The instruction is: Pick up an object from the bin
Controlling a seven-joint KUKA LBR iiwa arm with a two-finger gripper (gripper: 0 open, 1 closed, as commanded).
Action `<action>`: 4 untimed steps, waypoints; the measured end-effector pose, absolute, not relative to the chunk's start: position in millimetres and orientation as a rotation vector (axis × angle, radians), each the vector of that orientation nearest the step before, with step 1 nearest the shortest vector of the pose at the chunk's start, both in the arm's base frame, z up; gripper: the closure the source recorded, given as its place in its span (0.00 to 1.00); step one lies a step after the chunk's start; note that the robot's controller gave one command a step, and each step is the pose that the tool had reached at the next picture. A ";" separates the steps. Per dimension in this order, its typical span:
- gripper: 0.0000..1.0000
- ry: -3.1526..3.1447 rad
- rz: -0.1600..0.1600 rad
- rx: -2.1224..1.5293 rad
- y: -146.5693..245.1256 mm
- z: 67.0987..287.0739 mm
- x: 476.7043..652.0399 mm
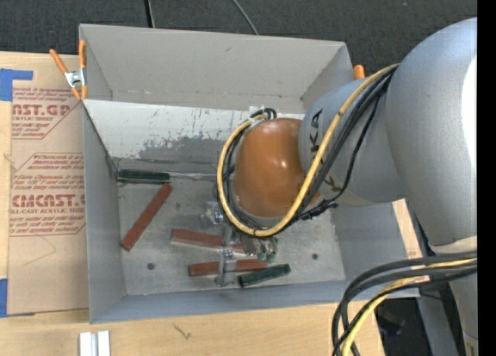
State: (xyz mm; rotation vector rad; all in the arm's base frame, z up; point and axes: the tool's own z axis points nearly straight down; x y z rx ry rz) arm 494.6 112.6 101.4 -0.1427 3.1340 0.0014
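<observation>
My gripper (229, 260) hangs low over the front middle of the bin, below the arm's orange cover. It is right above a red-brown flat stick (203, 269) that lies along the front wall. A dark green pen-like stick (267, 274) lies just to the right of the gripper, touching the end of that red-brown stick. Another red-brown stick (194, 236) lies a little behind and to the left of the gripper. Whether the gripper touches any of them cannot be told.
A longer red-brown stick (146, 217) lies slanted at the bin's left. A dark green stick (142, 177) rests against the back slope at the upper left. The arm and its cables cover the bin's right half.
</observation>
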 end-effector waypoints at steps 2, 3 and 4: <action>0.00 3.133 0.004 0.034 91.8 70.9 485.8; 0.00 3.138 0.002 0.159 103.3 71.4 492.6; 1.00 3.143 0.000 0.034 92.3 70.2 485.4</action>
